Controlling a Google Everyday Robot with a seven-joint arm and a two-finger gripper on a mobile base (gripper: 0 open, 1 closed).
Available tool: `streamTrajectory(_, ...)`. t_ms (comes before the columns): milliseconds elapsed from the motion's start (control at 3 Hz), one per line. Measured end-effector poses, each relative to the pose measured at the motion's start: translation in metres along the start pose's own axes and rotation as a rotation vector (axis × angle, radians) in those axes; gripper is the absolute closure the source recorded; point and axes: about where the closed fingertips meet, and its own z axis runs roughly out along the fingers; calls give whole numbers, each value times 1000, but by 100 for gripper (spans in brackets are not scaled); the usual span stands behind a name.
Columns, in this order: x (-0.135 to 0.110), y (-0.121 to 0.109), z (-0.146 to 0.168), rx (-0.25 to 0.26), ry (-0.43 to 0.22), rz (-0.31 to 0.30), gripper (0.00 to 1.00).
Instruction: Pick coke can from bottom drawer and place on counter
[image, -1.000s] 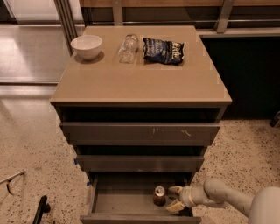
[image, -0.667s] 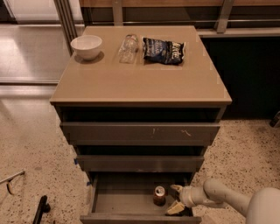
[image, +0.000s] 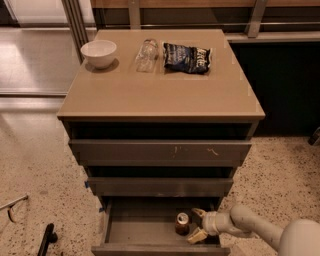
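The coke can (image: 182, 223) stands upright in the open bottom drawer (image: 145, 231), right of its middle. My gripper (image: 196, 224) reaches into the drawer from the lower right, just right of the can. Its two fingers are spread, one at the back (image: 198, 213) and one at the front (image: 197, 236), and hold nothing. The can sits at the mouth of the gap, not between the fingers. The tan counter (image: 160, 85) tops the grey cabinet above.
On the counter stand a white bowl (image: 99, 52), a clear plastic bottle lying down (image: 146, 54) and a dark chip bag (image: 187, 57). Two drawers above are slightly pulled out. Speckled floor surrounds the cabinet; a dark object (image: 46, 240) lies lower left.
The gripper has edged slightly left, closer to the can. The can has not moved.
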Motion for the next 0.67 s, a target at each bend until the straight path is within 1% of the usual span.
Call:
streamTrajectory(333, -7, -5, 9, 8, -35, -22, 24)
streamTrajectory(667, -17, -8, 19, 7, -77, -42, 22)
